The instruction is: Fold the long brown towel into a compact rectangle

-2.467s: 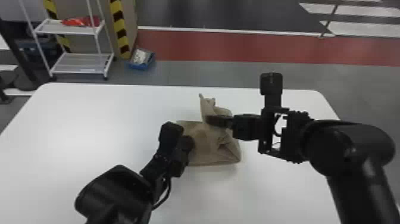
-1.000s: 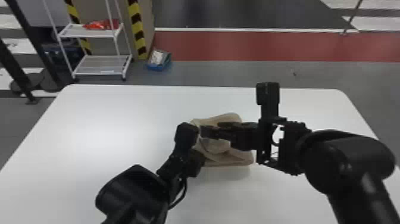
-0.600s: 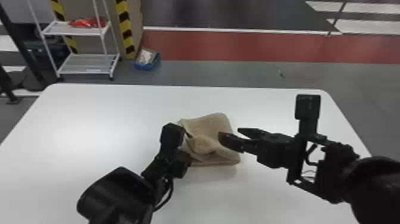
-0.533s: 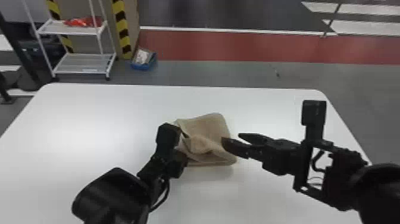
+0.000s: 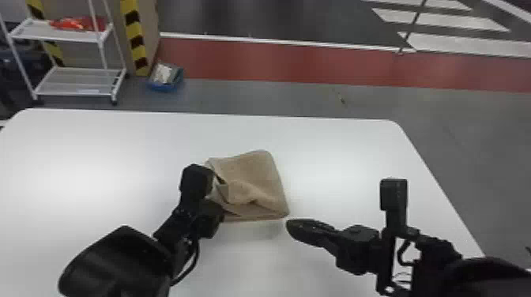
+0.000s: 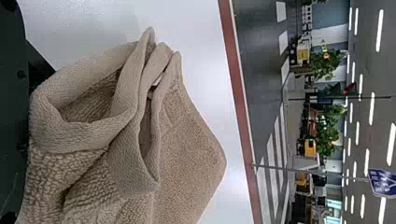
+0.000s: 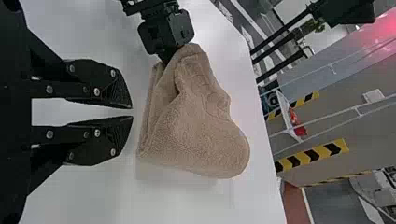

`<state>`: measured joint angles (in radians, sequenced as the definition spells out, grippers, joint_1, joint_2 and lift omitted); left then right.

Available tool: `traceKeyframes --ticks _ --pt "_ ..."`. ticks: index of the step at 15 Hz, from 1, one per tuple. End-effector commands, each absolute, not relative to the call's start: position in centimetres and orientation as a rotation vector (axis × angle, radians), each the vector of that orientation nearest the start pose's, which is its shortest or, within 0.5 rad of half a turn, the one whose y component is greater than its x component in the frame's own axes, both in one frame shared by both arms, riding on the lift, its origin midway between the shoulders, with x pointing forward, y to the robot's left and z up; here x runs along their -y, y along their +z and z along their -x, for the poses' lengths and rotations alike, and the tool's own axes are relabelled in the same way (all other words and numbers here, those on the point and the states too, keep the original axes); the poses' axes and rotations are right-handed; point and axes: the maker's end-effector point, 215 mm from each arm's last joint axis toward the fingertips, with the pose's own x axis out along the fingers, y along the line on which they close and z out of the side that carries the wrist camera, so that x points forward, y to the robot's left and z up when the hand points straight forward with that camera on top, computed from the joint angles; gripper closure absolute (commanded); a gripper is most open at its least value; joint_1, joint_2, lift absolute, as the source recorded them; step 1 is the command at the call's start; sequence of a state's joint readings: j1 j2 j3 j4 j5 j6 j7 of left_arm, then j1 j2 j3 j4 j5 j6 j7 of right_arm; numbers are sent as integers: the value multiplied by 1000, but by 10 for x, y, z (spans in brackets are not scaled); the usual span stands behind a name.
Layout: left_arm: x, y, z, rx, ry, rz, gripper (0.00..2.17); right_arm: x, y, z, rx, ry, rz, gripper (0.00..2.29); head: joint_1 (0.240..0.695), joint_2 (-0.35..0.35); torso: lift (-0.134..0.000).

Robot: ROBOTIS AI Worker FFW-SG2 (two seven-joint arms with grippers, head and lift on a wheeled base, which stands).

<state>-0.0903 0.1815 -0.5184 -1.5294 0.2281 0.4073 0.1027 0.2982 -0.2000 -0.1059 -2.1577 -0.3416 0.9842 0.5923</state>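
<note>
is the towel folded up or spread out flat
Folded, though not neatly: the towel lies bunched in a small stack, with stacked layers and loose, gaping folds at one side.

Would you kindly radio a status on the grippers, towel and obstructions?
Left gripper at left side of towel. Right gripper off towel, fingers narrowly apart. Towel folded but rumpled on table. Left arm hides towel's left edge.

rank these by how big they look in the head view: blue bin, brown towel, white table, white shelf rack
1. white table
2. white shelf rack, by its outline
3. brown towel
4. blue bin
</note>
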Motion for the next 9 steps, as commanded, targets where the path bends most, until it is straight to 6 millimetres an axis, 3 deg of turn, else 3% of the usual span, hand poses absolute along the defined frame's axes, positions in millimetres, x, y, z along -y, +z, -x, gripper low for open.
traceKeyframes --ticks 1,5,9 --pt "-36 -485 -531 -454 -393 -112 1767 134 -424 -415 -633 674 -259 2078 695 -132 -124" --pt "-33 -479 -529 -443 -398 -104 1767 120 -449 -425 -676 685 -243 2078 695 -106 -124" --pt "-44 -473 -525 -434 -385 -96 1767 127 -462 -445 -689 658 -244 2074 695 -101 -124"
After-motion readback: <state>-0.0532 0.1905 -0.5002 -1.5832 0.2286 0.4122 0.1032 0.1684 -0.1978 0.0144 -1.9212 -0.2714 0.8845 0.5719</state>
